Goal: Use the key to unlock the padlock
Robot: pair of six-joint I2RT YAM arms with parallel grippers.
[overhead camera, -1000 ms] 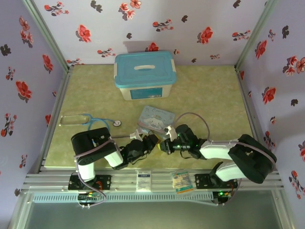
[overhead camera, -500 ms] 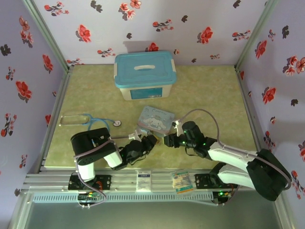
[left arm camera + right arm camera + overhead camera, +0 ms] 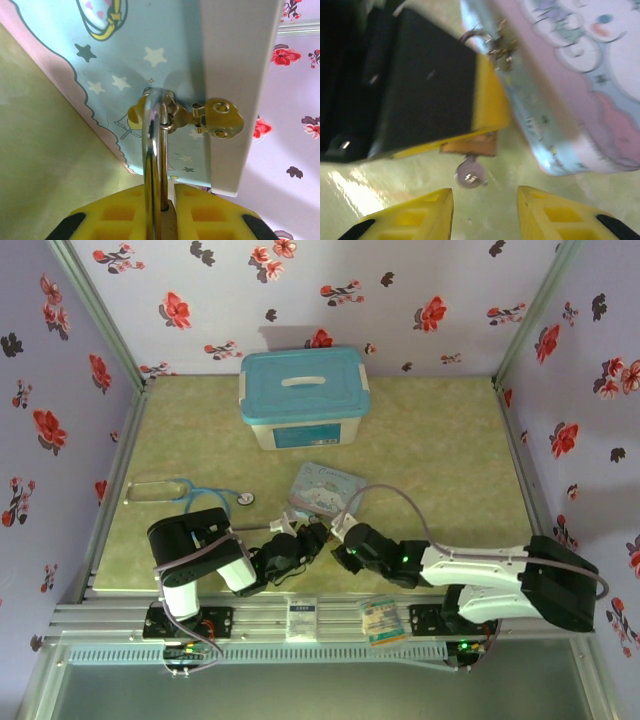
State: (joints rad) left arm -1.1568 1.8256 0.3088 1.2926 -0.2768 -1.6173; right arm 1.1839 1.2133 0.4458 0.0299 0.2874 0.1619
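My left claw is clamped on the small brass padlock to steady it. Its steel shackle is hooked through the pastel cartoon tin, by the middle of the desk's near edge. The thin silver key sits in the keyhole. My right claw is spread before it, ready to turn it, I judge. One padlock, one key, one tin.

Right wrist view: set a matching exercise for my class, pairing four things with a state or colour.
Things: 1 padlock; 2 key; 3 right end effector; 4 cartoon tin.
States: a open, holding nothing; b pink and pale blue; c clamped by the left end effector; d sticking out beneath the brass body.
Pairs: 1-c, 2-d, 3-a, 4-b.
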